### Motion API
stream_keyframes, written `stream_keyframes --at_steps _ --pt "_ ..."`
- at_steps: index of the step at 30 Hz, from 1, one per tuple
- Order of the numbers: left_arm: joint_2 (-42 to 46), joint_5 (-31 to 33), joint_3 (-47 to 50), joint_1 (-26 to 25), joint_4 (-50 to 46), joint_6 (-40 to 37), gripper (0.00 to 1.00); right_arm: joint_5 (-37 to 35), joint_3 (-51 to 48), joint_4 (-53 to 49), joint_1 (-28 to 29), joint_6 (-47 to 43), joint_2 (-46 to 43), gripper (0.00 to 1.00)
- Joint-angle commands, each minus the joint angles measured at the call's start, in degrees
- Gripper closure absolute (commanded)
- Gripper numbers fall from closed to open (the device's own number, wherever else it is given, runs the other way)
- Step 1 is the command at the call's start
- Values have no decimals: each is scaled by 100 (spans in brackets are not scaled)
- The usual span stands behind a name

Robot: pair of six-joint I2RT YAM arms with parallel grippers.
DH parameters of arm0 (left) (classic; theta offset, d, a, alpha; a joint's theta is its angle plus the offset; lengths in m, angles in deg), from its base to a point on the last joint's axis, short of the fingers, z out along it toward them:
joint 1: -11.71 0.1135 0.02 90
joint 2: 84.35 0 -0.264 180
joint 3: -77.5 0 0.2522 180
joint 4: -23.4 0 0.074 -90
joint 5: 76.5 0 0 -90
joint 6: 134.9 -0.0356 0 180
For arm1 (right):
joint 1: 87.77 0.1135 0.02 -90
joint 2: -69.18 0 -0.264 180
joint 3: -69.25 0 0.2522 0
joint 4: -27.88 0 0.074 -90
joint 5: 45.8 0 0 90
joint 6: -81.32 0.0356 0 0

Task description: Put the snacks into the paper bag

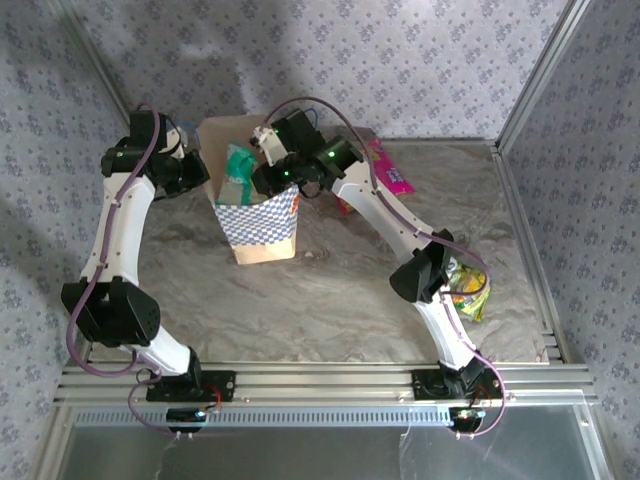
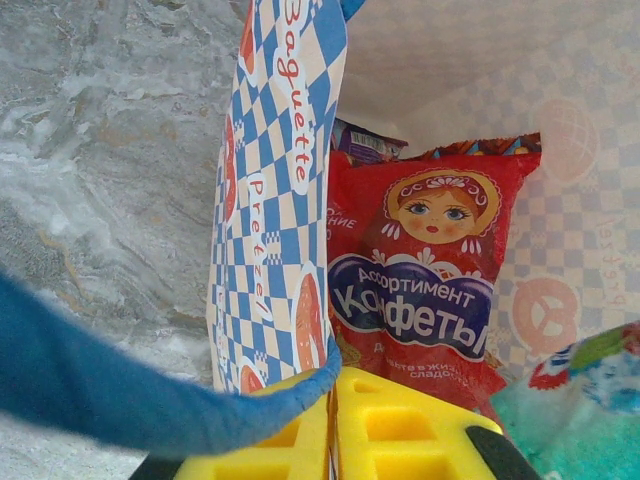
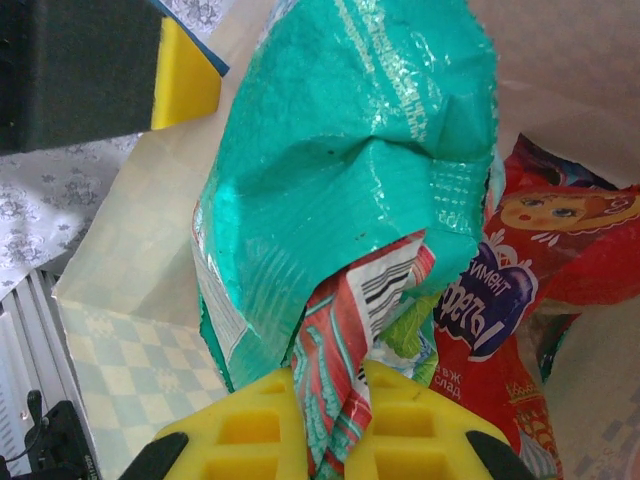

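Your L gripper [image 2: 333,430], jaws shut on the bag [image 2: 270,200] rim just ahead, props the mouth open so your R gripper [image 3: 335,420], clamped on a teal packet [image 3: 350,150], can lower it beside the red packet [image 2: 430,280] lying inside.

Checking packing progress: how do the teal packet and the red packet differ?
The teal packet is pinched in the shut right gripper, while the red packet lies loose inside the paper bag. The teal packet is crumpled; the red packet looks flatter, its doll label readable. Both are shiny plastic.
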Motion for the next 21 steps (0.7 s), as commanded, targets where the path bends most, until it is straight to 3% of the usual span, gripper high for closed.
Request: stream_keyframes --at_steps 1,10,21 --pt "1 -121 -4 54 30 22 91 257 254 -73 15 -56 75 93" --pt "-5 -130 -9 51 42 29 90 157 285 -183 7 -38 67 65" --pt "-10 -135 17 53 52 31 91 8 282 -263 7 -44 -18 65"
